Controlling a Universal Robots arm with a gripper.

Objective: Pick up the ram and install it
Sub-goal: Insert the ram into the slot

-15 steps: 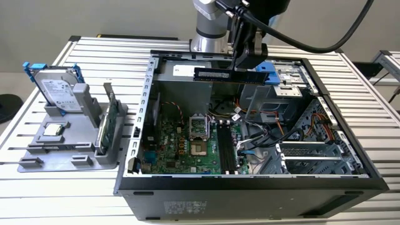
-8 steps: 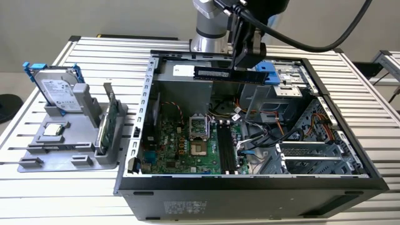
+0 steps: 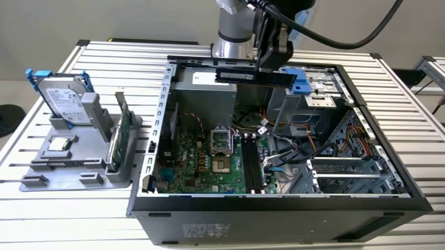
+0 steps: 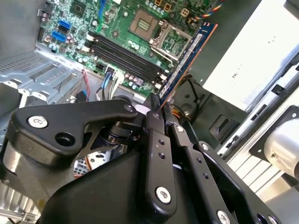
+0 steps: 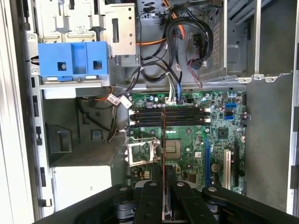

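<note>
Claw [image 3: 272, 73] is clamped shut on the ram [image 3: 236, 76]. It grips the stick near its middle, and the rest pokes out sideways toward the exterior view's left and right. The stick is held level on its long edge, up in the air over the back part of the open PC case [image 3: 278, 205], not touching the case afaict.

In the second wrist view the two black fingers [image 4: 156, 140] are pinched tight w/ the ram [image 4: 189, 51] sandwiched between them. There's basically no gap beyond the stick's own thickness.

The first wrist view looks straight down past the claw [image 5: 163, 182]. The ram [image 5: 163, 140] is edge-on there, just a thin line crossing over the mobo [image 5: 187, 144] and the black memory slots [image 5: 187, 116], at right angles to them. It looks well clear of the slots, but height is hard to judge from above tbh.

A blue plastic drive bracket [image 3: 299, 80] sits inside the case just beside the claw.

Off to the exterior view's left, on the slatted surface [image 3: 70, 219], there's a gray holder [image 3: 76, 166]. It has a hard drive [image 3: 66, 101] standing upright in it and a green card [image 3: 122, 138] on edge, both well apart from the claw.
</note>
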